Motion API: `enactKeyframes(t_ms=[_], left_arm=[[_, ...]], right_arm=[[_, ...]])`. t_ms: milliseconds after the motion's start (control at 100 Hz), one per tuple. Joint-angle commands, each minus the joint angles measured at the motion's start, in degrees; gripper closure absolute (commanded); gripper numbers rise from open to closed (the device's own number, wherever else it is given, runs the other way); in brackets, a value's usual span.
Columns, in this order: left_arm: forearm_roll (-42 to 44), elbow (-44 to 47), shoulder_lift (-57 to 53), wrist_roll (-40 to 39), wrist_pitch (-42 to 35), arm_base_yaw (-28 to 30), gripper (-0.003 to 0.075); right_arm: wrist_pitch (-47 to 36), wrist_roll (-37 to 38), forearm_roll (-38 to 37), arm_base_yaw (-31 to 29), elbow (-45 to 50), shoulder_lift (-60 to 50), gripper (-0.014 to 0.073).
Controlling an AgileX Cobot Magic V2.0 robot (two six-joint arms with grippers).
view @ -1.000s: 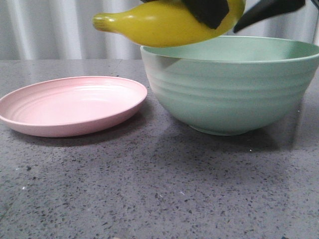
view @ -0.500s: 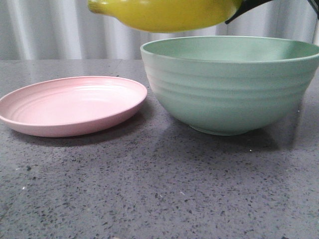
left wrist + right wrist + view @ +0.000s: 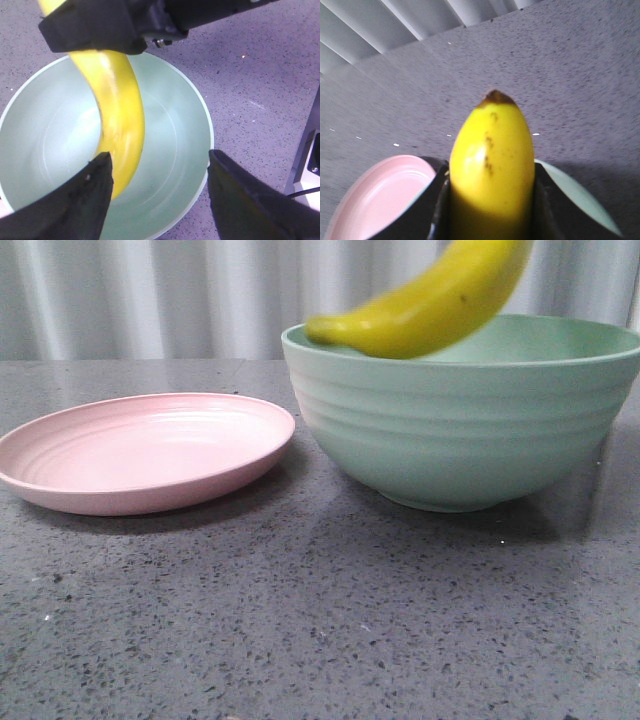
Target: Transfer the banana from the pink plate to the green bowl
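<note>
The yellow banana (image 3: 430, 310) hangs tilted over the green bowl (image 3: 460, 430), its lower end at the bowl's left rim and its upper end out of the front view. My right gripper (image 3: 492, 200) is shut on the banana (image 3: 492, 150); it shows as black jaws (image 3: 95, 27) in the left wrist view. My left gripper (image 3: 159, 155) is open and empty above the bowl (image 3: 170, 150), with the banana (image 3: 120, 115) in view between its jaws. The pink plate (image 3: 140, 455) lies empty to the left of the bowl. Neither gripper shows in the front view.
The bowl and plate stand on a grey speckled tabletop (image 3: 320, 620). A pale ribbed curtain (image 3: 150, 295) closes the back. A dark stand with a cable (image 3: 307, 165) is beside the bowl in the left wrist view.
The banana has moved right and tipped from level to steeply slanted, its left end dropping to the bowl's rim. The black jaws have left the front view.
</note>
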Motion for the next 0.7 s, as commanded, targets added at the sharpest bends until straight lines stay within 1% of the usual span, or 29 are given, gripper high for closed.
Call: enactKeyframes(t_ms=[0,70,140,210,360,430,490,690], left_arm=[[-0.92,-2.06,-2.26,-0.01,-2.56,-0.35,0.0332],[-0.92,-2.06,-2.26,-0.01,-2.56,-0.35,0.0332],[-0.92,-2.06,-2.26,-0.01,-2.56,-0.35,0.0332],[-0.92,-2.06,-2.26,-0.01,-2.56,-0.35,0.0332],[-0.92,-2.06,-2.26,-0.01,-2.56,-0.35,0.0332],[-0.92,-2.06,-2.26,-0.01,-2.67,-0.35,0.0333],[-0.92,-2.06,-2.26,-0.01,-2.81,-0.35,0.0332],[-0.92,-2.06,-2.26,-0.01,-4.27,-0.35,0.0335]], right_arm=[[-4.63,-0.67,-3.93,-0.26,-1.98,-0.01,0.0608],[-4.25,-0.67,-4.36,-0.26,-1.98,0.89,0.059],[-4.1,-0.67,-4.46,-0.14,-1.98,1.67,0.0539],[-4.12,-0.78,-4.61,-0.14,-1.98,2.05,0.0458],[-5.03,-0.78,-5.43,-0.14,-1.98,1.94,0.0237],[-5.03,-0.88,-5.68,-0.14,-1.98,1.94,0.0178],[-5.03,-0.88,-6.6,-0.14,-1.98,1.94,0.016],[-5.46,-0.88,-6.82,-0.14,-1.98,1.09,0.0162]])
